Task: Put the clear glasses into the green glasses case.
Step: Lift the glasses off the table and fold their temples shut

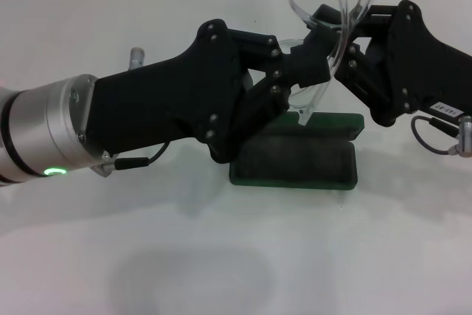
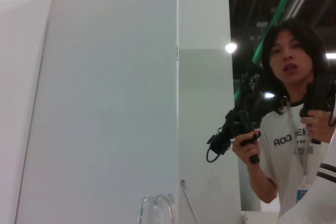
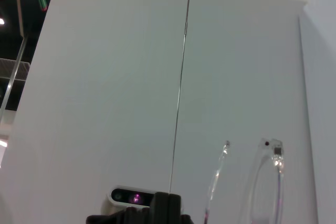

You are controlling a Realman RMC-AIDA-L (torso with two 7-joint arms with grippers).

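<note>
The clear glasses (image 1: 341, 5) hang in the air above the table between both grippers, temple arms pointing up and the curved lens down. My left gripper (image 1: 318, 64) reaches in from the left, its fingers closed on the frame near the lens. From the right, my right gripper (image 1: 335, 38) is closed on the glasses higher up. The green glasses case (image 1: 295, 164) lies open on the white table right below them, lid at the back. The temple arms (image 3: 268, 182) rise in the right wrist view. A clear bit of the glasses (image 2: 155, 207) shows in the left wrist view.
A small silver connector is fixed to my left arm. A white wall closes the back of the table. In the left wrist view a person (image 2: 291, 129) holding black controllers stands beyond white panels.
</note>
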